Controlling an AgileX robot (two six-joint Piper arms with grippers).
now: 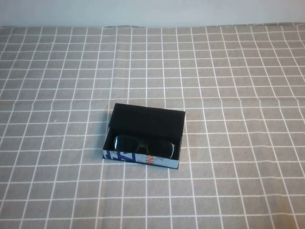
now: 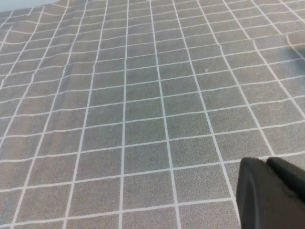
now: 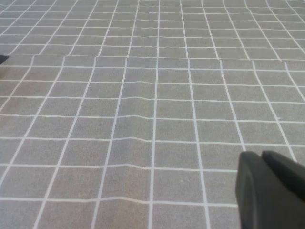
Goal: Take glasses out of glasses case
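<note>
The glasses case (image 1: 146,118) lies open at the middle of the table in the high view, black lining up, with its blue, white and orange printed side (image 1: 138,159) facing me. The black glasses (image 1: 144,144) lie inside it along the near wall, lenses dark. Neither arm shows in the high view. My left gripper (image 2: 267,161) shows only in the left wrist view, fingers together, empty, above bare cloth. My right gripper (image 3: 261,154) shows only in the right wrist view, fingers together, empty, above bare cloth. The right wrist view shows a dark corner of the case at its left edge.
A grey tablecloth with a white grid (image 1: 228,71) covers the whole table, slightly wrinkled. A pale wall (image 1: 152,12) runs along the far edge.
</note>
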